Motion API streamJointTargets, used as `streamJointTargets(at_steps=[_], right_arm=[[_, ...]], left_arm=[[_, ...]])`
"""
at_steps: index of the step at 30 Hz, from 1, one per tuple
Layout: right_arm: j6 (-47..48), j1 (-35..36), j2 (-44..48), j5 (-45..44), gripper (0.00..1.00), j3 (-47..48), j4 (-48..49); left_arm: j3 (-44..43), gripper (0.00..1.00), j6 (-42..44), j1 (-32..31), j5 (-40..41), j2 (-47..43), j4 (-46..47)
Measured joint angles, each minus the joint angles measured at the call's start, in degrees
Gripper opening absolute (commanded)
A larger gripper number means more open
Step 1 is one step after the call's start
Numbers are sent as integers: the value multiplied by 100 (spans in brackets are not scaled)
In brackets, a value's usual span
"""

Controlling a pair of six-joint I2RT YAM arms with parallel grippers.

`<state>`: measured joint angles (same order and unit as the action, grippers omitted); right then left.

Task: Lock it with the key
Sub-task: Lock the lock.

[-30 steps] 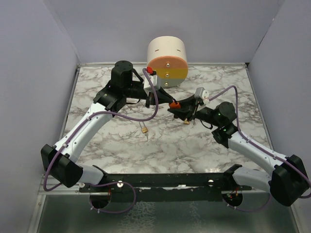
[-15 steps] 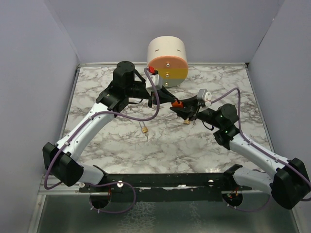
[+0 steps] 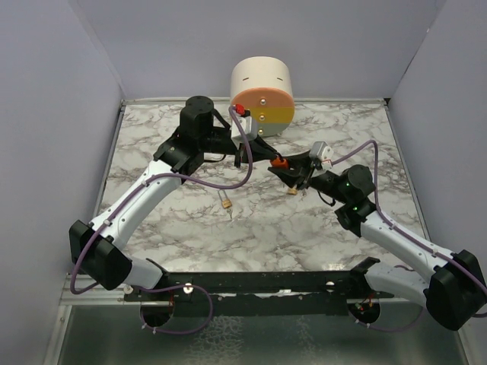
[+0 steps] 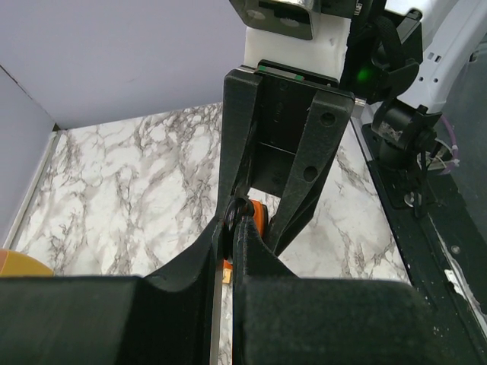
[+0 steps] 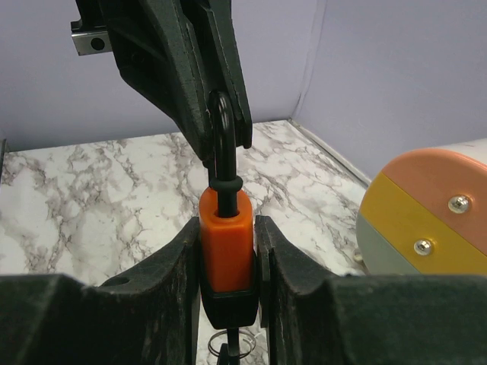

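A white tabletop veined in grey marble pattern fills the base of the enclosure. Plain lavender-grey panels box it in: a left wall at 9 o'clock, a back wall at 12, a right wall at 3. At 6 o'clock a mottled grey-green strip runs below the table's edge. The light is soft and even, with only faint shadows.

Top view high, looking down on table; wrist views close, opposed, share orange padlock.
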<state>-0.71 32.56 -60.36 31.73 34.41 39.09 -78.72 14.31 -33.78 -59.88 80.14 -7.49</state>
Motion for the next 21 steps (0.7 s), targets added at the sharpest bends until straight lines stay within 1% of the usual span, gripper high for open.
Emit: streamJointTargets(at_steps=[8,14,21], right_arm=[[2,0,-35,-179,2,46,-61],[155,-2,-138,-376,2,367,-492],[518,-7,-120,-750,2,505,-844]], left_arm=[[-55,0,267,-17,9,87,-22],[-210,0,542,-55,319,186,-107],[-299,0,579,-181,555,352,-111]])
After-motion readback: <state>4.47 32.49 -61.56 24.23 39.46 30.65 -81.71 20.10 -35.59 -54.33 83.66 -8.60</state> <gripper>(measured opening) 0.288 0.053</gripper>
